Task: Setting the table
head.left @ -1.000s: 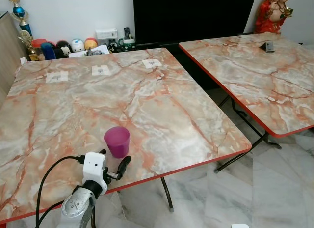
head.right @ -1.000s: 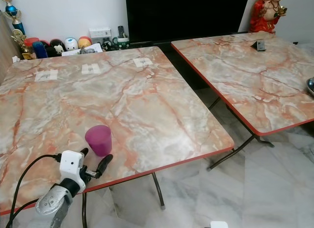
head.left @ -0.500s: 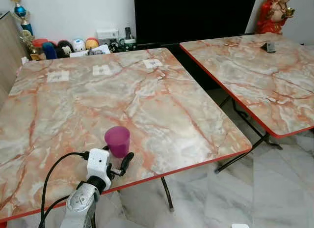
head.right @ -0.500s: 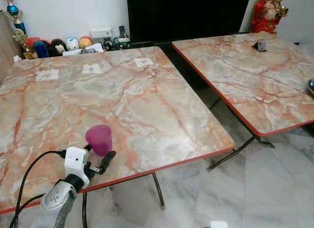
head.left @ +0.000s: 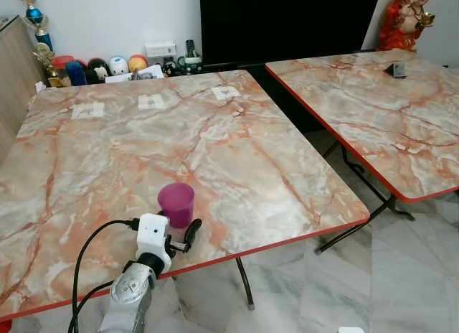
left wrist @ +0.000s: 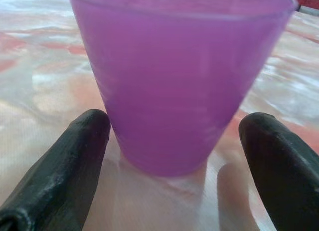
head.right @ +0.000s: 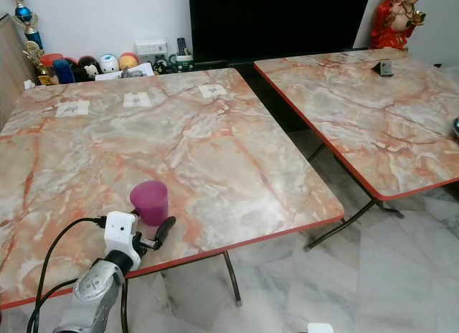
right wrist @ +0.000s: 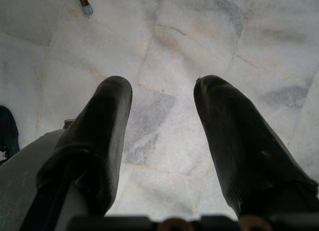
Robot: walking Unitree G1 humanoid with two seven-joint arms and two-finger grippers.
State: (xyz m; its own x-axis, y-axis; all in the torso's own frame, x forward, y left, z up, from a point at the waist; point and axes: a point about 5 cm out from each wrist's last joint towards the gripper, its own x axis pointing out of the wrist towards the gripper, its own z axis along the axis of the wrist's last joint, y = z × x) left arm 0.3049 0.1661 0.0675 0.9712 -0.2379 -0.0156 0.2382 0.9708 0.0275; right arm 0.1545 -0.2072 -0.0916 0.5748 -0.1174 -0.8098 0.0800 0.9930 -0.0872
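**One purple cup at the near desk edge**

Two marble-patterned desks are seen — the near desk and a second desk to its right. One purple cup is stood upright near the front edge of the near desk, mouth up, long axis vertical. The left pincer is placed around it, fingers apart, not touching. The right pincer is hung over the floor — fingers apart.

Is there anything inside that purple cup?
The purple cup stands upright on the marble table; what shows of its inside looks empty, but the near wall hides its bottom. The left pincer straddles it, open.
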